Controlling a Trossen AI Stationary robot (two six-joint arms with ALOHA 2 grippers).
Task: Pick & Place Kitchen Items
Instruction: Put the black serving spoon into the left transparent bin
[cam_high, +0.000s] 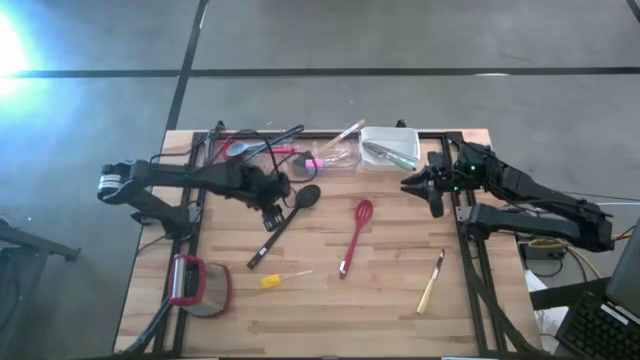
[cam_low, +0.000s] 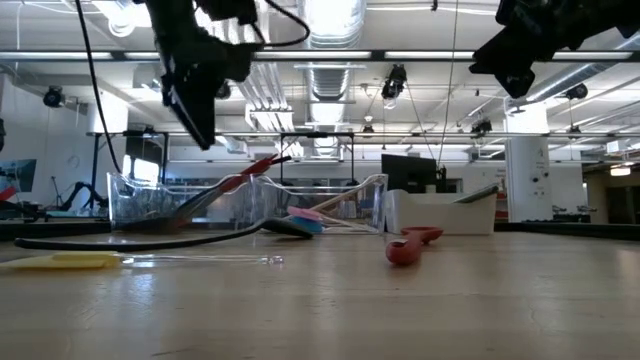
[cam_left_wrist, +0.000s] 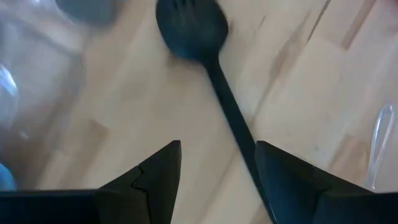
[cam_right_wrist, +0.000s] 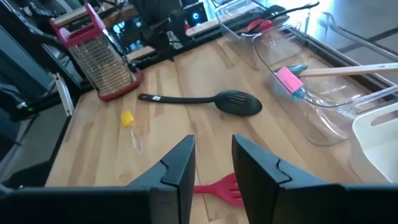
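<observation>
Overhead, left gripper (cam_high: 272, 214) open, empty, above black spoon (cam_high: 285, 222) mid-frame; right gripper (cam_high: 432, 193) partly open, empty, right of centre.

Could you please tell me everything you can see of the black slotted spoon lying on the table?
The black slotted spoon looks like matte black plastic, with an oval slotted bowl and a long thin handle. It lies flat on the wooden table, unheld, its bowl toward the clear tub. The left gripper hovers open above its handle, one finger on each side, not touching it as far as I can tell.
</observation>
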